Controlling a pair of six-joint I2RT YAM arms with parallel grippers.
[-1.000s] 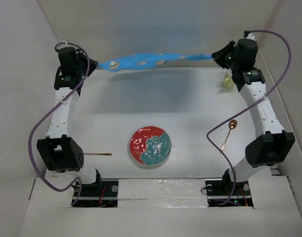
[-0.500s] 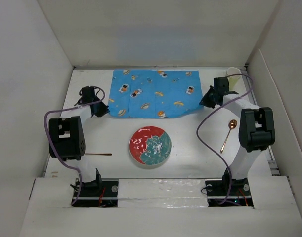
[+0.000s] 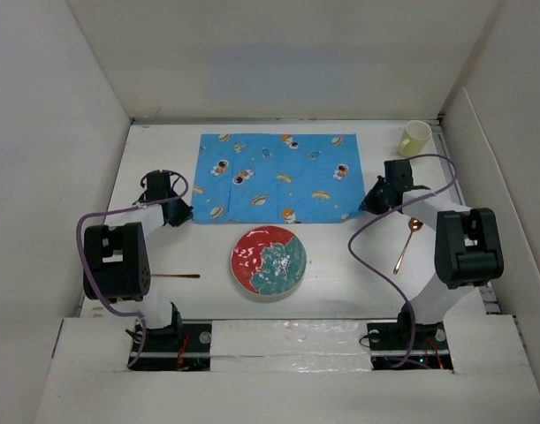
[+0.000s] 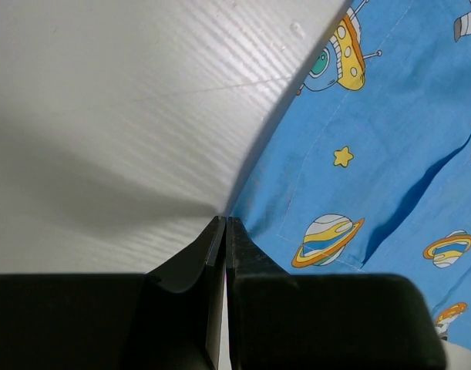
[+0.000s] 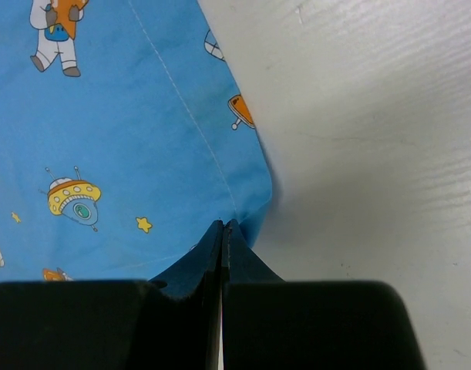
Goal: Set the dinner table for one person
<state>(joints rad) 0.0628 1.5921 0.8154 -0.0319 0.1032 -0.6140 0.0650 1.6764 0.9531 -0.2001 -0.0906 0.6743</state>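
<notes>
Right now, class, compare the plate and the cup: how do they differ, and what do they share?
The plate is red and teal; the cup is pale yellow. The plate lies flat at centre; the cup stands upright, far right. Both sit on the table.

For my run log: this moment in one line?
left hand: shut on mat corner | right hand: shut on mat corner | mat: lying on table | plate: off mat

Counter (image 3: 340, 291): plain white. Mat (image 3: 278, 177), toward the far edge: bright blue, printed with astronauts, ringed planets, yellow saucers and stars. Plate (image 3: 270, 261), toward the near edge: part red, part teal. Cup (image 3: 415, 138), far right corner: pale yellow. Spoon (image 3: 407, 240): copper. My left claw (image 4: 223, 225) and right claw (image 5: 222, 225): black.
</notes>
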